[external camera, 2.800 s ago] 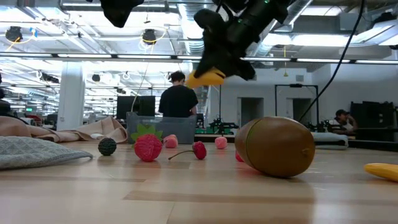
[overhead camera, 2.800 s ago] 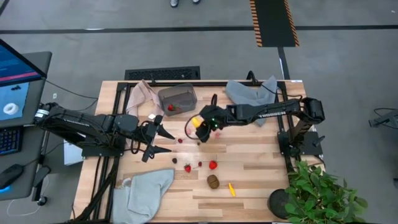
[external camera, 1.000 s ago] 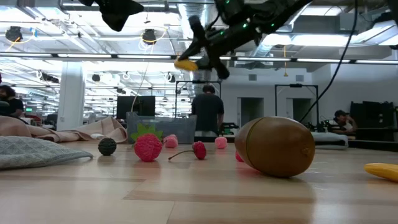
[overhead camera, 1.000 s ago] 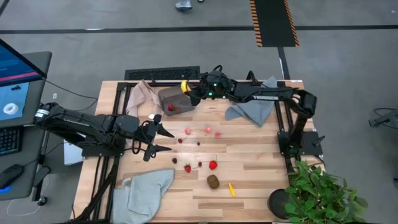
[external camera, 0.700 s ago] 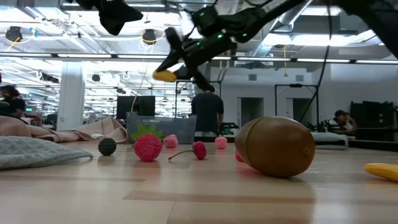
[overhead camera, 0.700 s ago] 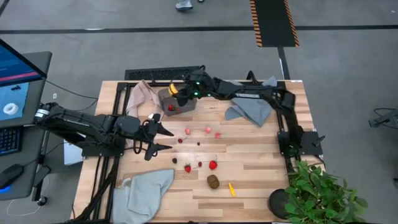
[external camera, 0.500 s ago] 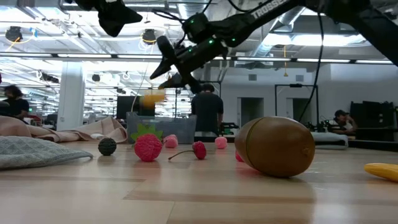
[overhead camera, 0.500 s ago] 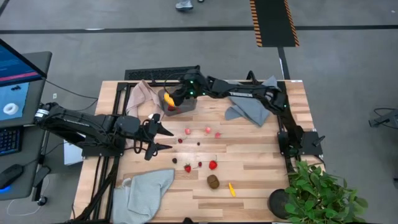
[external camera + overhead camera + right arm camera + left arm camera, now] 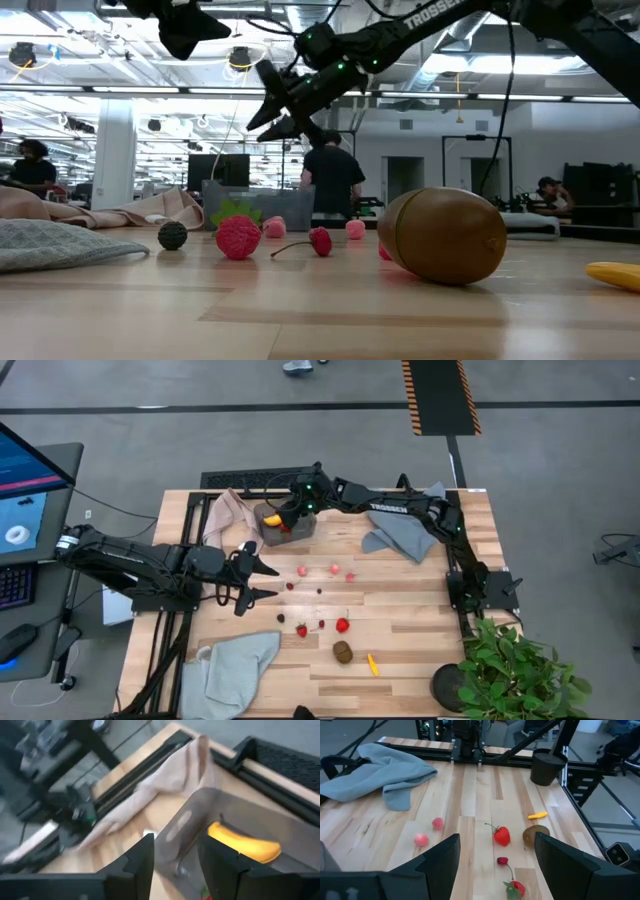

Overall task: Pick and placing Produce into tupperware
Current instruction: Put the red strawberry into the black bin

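Note:
The translucent grey tupperware (image 9: 284, 519) stands at the far left of the table with a yellow banana (image 9: 244, 842) and a red strawberry (image 9: 277, 532) lying in it. My right gripper (image 9: 287, 511) hovers open just above the tub; it also shows in the low view (image 9: 272, 110). My left gripper (image 9: 262, 580) is open and empty above the table's left middle. On the table lie pink berries (image 9: 335, 568), dark berries (image 9: 290, 586), strawberries (image 9: 342, 625), a brown kiwi (image 9: 343, 651) and a tiny yellow piece (image 9: 373, 664).
A beige-pink cloth (image 9: 228, 512) lies left of the tub. Grey-blue cloths lie at the far right (image 9: 400, 525) and near left (image 9: 235, 665). A potted plant (image 9: 510, 670) stands at the near right corner. People stand in the room behind.
My right gripper has carried the banana toward the table's left, over the tupperware, and let it go. The banana has dropped from the fingers and now lies in the tub.

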### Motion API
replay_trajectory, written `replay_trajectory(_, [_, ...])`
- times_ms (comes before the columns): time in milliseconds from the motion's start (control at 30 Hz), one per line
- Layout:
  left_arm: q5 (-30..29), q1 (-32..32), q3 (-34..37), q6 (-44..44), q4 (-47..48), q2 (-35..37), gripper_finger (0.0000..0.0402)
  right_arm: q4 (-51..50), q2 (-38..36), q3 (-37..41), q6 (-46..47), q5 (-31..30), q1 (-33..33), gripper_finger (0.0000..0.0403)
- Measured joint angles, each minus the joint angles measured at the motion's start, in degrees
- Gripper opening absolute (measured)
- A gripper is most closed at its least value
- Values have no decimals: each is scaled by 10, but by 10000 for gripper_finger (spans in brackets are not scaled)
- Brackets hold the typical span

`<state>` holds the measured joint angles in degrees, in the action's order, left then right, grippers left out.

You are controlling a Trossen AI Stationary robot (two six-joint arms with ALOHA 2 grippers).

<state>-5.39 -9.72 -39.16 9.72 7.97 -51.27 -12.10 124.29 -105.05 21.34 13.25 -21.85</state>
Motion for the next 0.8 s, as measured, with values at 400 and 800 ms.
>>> replay_trajectory(400, [-13,-19,0,-10,-15,1,245,-53,-180,74,-117,31,45,171])
replay_trajectory(800, [-50,-53,0,-5,-19,1,245,83,-486,421,-93,-75,137,171])
